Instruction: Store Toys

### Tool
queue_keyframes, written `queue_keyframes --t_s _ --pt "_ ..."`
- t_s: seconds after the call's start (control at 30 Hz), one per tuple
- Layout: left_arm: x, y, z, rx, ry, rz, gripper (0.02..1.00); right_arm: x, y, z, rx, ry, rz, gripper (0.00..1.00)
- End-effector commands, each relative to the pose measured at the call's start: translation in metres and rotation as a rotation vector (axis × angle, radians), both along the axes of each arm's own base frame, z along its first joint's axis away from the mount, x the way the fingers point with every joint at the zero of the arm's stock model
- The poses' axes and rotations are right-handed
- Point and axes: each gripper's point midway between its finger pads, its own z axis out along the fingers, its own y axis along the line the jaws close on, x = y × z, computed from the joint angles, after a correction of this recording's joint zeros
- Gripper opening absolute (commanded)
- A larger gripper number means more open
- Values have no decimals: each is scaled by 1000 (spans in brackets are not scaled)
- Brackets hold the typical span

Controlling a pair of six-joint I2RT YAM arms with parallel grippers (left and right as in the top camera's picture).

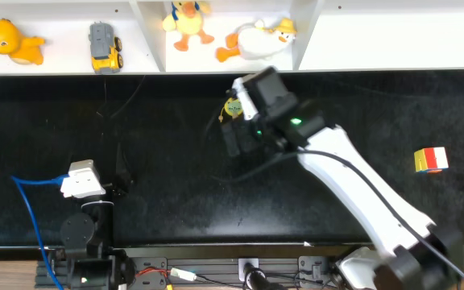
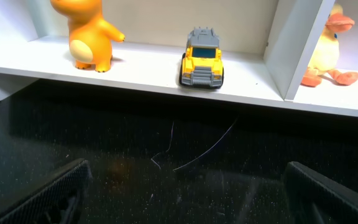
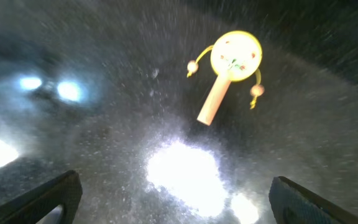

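The pickup step was judged in hand. The right gripper was held spread wide above the yellow rattle drum, which lay on the black table near the white shelf. Centring, descent and closure were called for next. The left gripper was likewise spread, empty.

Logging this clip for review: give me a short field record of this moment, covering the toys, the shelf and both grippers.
shelf, left compartment: orange toy, truck
shelf, next compartment: yellow duck, white duck
table: rattle near the middle, block at the right
right gripper: open, above the rattle, holding nothing
left gripper: open, facing the truck, holding nothing
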Motion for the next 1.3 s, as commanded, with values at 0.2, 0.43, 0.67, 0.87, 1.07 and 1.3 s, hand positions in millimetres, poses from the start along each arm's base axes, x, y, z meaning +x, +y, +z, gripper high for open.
queue_keyframes --t_s 0.2,0.43,0.67,0.87,1.07,1.3 --pt "0 1 1 -3 -10 4 998 22 7 -53 -67 124 -202 1000" --pt "0 1 1 -3 -10 4 998 37 14 -76 -63 125 -251 978" --pt "0 1 1 -3 -10 4 998 57 25 -81 -18 75 -273 978" --pt "0 1 1 -4 -10 4 998 64 26 -87 -18 66 -281 980" --pt "0 1 1 -3 -10 4 998 64 23 -106 -46 98 -289 976" --pt "0 1 1 -3 -10 4 996 53 14 -124 -107 155 -284 888"
